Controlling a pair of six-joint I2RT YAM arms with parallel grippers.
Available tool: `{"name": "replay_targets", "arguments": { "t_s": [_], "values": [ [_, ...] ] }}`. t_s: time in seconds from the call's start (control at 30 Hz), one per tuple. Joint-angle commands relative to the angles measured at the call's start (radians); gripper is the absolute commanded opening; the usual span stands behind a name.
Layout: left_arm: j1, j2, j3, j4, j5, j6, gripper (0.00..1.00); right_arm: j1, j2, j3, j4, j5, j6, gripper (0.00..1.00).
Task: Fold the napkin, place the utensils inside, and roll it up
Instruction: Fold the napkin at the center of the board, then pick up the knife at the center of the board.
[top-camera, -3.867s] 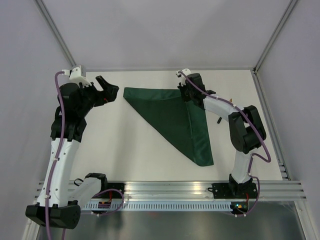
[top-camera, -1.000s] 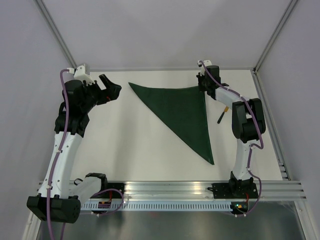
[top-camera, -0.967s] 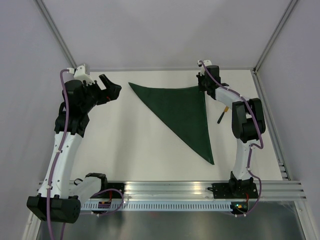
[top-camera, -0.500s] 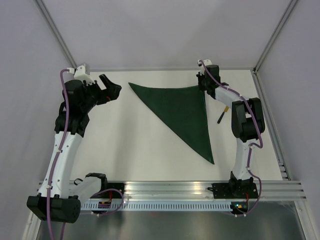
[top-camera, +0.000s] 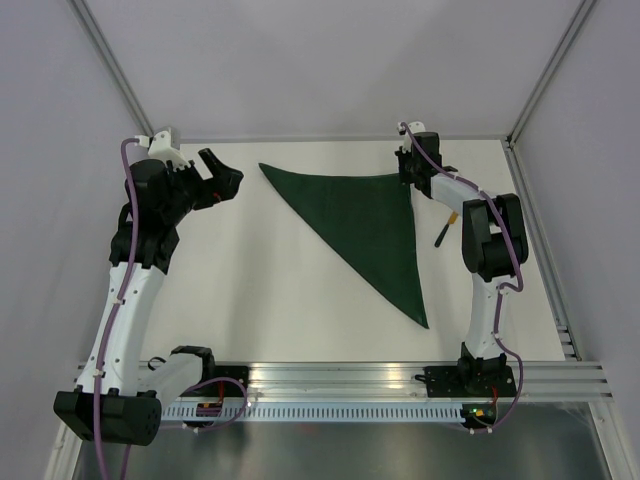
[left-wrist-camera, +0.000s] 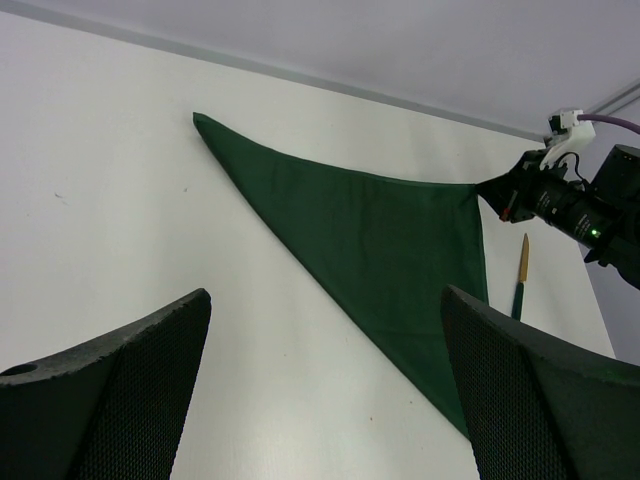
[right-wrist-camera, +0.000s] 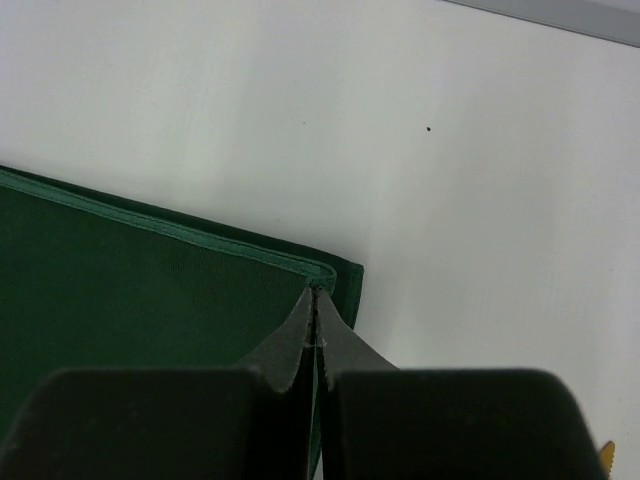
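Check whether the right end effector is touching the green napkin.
Touching. The right wrist view shows the right end effector closed on a corner of the napkin, no gap.

The dark green napkin (left-wrist-camera: 380, 240) lies flat on the white table (left-wrist-camera: 110, 200) as a folded triangle, with one corner at the far left, one at the right and a long point running toward the near right. The left gripper (left-wrist-camera: 322, 310) frames the bottom of the view, its two black textured fingers (left-wrist-camera: 120, 390) spread wide and holding nothing. The right gripper (left-wrist-camera: 500, 190) reaches in from the right with its narrowed tip on the napkin's right corner, and the utensil (left-wrist-camera: 521, 275), yellow at its far end and dark at the near end, lies on the table just beside the napkin's right edge.
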Motion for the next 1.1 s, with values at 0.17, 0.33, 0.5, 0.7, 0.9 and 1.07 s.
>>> {"name": "replay_targets", "arguments": {
  "t_s": [0.17,0.33,0.5,0.7,0.9,1.07],
  "values": [
    [0.000,-0.002,-0.016,0.043,0.020,-0.019,1.00,-0.007,0.034,0.052,0.015,0.043,0.002,0.30],
    [0.000,-0.013,-0.027,0.051,0.018,-0.019,1.00,-0.013,0.044,0.094,-0.034,0.058,0.015,0.55],
    [0.000,-0.044,-0.068,0.072,0.008,-0.030,1.00,-0.027,-0.049,0.040,-0.120,0.109,0.072,0.54],
    [0.000,-0.096,-0.115,0.106,0.014,-0.066,1.00,-0.062,-0.237,-0.154,-0.213,0.136,0.118,0.50],
    [0.000,-0.125,-0.135,0.127,0.040,-0.091,1.00,-0.111,-0.428,-0.364,-0.282,0.139,0.163,0.50],
    [0.000,-0.130,-0.163,0.164,0.067,-0.111,1.00,-0.119,-0.460,-0.431,-0.345,0.125,0.187,0.48]
  ]
}}
